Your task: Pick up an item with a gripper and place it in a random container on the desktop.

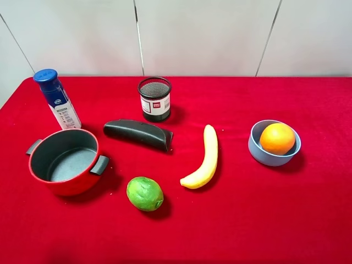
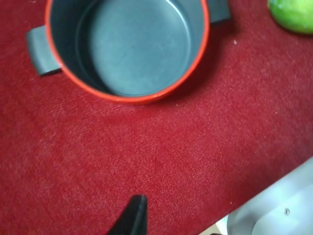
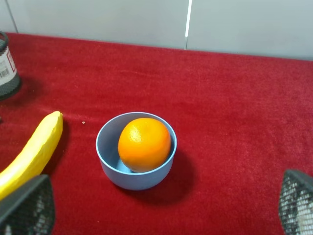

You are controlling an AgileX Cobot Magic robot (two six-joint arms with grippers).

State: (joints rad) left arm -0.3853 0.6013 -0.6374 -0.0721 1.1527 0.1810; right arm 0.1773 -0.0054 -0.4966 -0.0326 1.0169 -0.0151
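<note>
Exterior high view: the red cloth desktop [image 1: 308, 220] fills the frame below a pale panelled wall. At lower left stands a red pot [image 1: 65, 162] with grey handles; at upper left a white bottle [image 1: 57, 99] with a blue cap, its label print too small to read. A black case [image 1: 138, 133] lies at centre, a mesh cup [image 1: 154, 98] above it bearing a red-and-white label, unreadable. A banana [image 1: 204, 158] lies right of centre, a lime [image 1: 144, 193] below the case. At right the orange [image 1: 277, 138] sits inside the blue bowl [image 1: 258, 149], well apart from the rest; bare cloth surrounds it. Neither arm shows here. Right wrist view: right gripper [image 3: 161, 203] fingers stand wide apart, clear of the bowl. Left wrist view: one left gripper fingertip [image 2: 133, 215] shows; cannot tell its state.
</note>
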